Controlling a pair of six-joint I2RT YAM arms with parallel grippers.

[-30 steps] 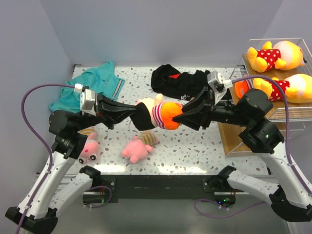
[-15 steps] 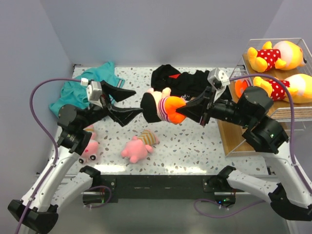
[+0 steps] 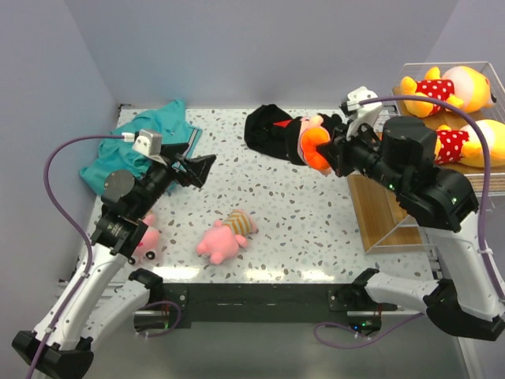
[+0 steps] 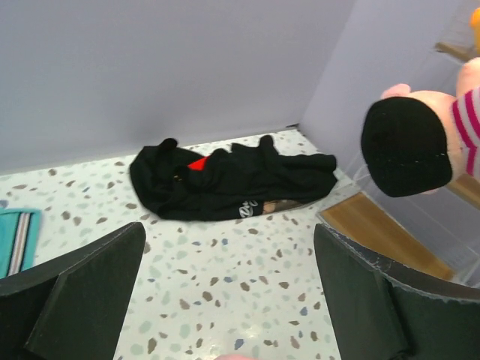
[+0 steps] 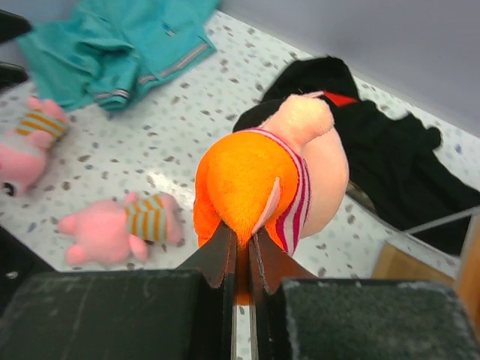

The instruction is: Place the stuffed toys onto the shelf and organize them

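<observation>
My right gripper (image 3: 329,152) is shut on the orange bottom of a black-haired doll (image 3: 309,140) in a pink-striped top, held in the air just left of the shelf (image 3: 377,215). In the right wrist view the fingers (image 5: 241,241) pinch the doll (image 5: 255,176). My left gripper (image 3: 202,168) stands open and empty over the table's left half, its jaws wide apart (image 4: 229,296); the doll's black head (image 4: 405,146) shows at the right of its view. Two yellow-orange bears (image 3: 446,88) (image 3: 465,142) lie on the shelf's upper tiers. Two pink pigs (image 3: 225,237) (image 3: 144,239) lie on the table.
A teal polo shirt (image 3: 142,138) lies crumpled at the back left. A black garment with a red mark (image 3: 272,130) lies at the back centre, far below the held doll. The shelf's lower wooden board (image 4: 382,232) meets the table at the right.
The left gripper opened, let go of the doll and drew back to the left. The right gripper shut on the doll and carried it right and back, toward the shelf.
</observation>
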